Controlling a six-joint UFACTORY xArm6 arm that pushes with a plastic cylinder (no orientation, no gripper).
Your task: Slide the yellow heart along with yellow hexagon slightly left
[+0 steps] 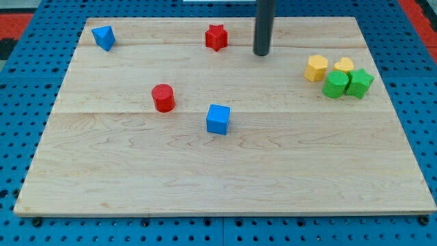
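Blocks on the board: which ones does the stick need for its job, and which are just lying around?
For the job: yellow hexagon, yellow heart, my tip, up and to the view's left of them.

Lying about: two green blocks, red star, red cylinder, blue cube, blue block.

The rod is cut off at 12 o'clock; green blocks partly hide the yellow heart.

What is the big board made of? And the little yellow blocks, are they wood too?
The board looks like pale wood: faint grain lines and plank seams run across it. The yellow hexagon and yellow heart have flat, even colour with no grain showing, so maybe painted wood or plastic; I cannot tell which.
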